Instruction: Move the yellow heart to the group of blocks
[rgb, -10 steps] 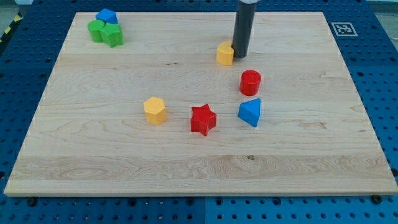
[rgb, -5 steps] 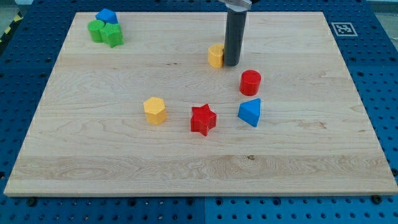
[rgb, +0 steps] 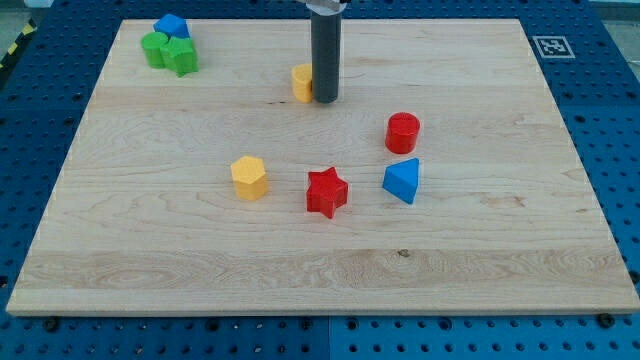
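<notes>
The yellow heart (rgb: 301, 83) lies on the wooden board in the upper middle, partly hidden by my rod. My tip (rgb: 325, 100) touches its right side. The group of blocks sits at the view's top left: a blue block (rgb: 171, 25) behind two green blocks (rgb: 155, 48) (rgb: 183, 56). The heart is well to the right of that group.
A yellow hexagon (rgb: 249, 177), a red star (rgb: 326, 192), a blue triangular block (rgb: 402, 180) and a red cylinder (rgb: 403, 132) lie in the middle of the board. A fiducial marker (rgb: 551, 46) is at the board's top right corner.
My tip has slid to the view's left and pushed the yellow heart leftward and slightly up. The other blocks have not moved.
</notes>
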